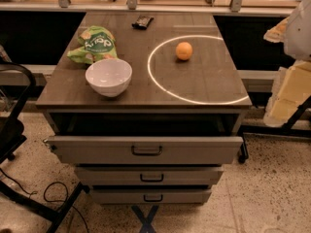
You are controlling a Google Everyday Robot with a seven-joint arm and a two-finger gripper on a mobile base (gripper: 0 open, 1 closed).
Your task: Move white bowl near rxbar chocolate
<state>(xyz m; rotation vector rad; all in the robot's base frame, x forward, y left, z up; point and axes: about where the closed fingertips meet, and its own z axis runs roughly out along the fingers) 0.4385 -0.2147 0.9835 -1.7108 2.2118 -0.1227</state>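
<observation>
The white bowl (108, 76) stands upright and empty near the front left edge of the wooden cabinet top (204, 89). The rxbar chocolate (142, 21), a small dark wrapper, lies at the far edge of the top, well behind the bowl. My gripper is partly in view. Only pale parts of it and my arm (291, 81) show at the right edge of the picture, beside the cabinet and apart from both things.
A green snack bag (95, 45) lies just behind the bowl, touching or almost touching it. An orange (183, 50) sits right of centre inside a bright ring of light. The top drawer (146, 149) is pulled out. A black chair (12, 115) stands at the left.
</observation>
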